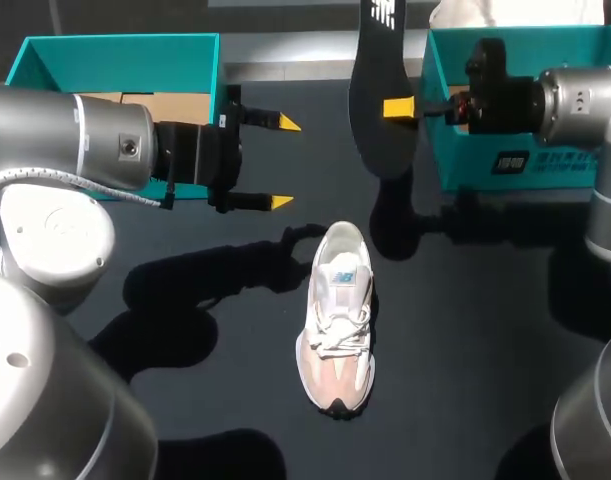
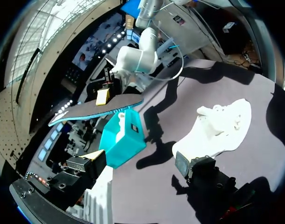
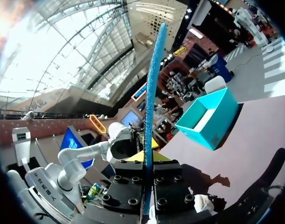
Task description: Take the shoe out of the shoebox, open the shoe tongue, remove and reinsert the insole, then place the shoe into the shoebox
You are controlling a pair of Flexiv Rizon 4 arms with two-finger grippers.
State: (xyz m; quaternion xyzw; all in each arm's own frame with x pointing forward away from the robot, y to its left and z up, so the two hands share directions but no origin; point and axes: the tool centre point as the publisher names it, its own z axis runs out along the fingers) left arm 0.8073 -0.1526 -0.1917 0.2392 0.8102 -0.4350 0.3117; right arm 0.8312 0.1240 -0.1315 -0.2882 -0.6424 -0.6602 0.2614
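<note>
A white and pink shoe (image 1: 337,320) lies on the dark table, toe towards the front edge; the left wrist view shows the shoe (image 2: 221,128) ahead of the open fingers. Its black insole (image 1: 378,90) hangs upright above the table at the back. My right gripper (image 1: 400,107) is shut on the insole's edge, next to the right teal shoebox (image 1: 515,150). In the right wrist view the insole (image 3: 151,93) stands edge-on between the yellow tips of that gripper (image 3: 146,158). My left gripper (image 1: 283,162) is open and empty, left of the insole and behind the shoe.
A second teal box (image 1: 125,60), its cardboard inside showing, stands at the back left behind my left arm. The right shoebox (image 2: 123,137) appears below the held insole (image 2: 95,109) in the left wrist view. Dark tabletop (image 1: 465,330) lies right of the shoe.
</note>
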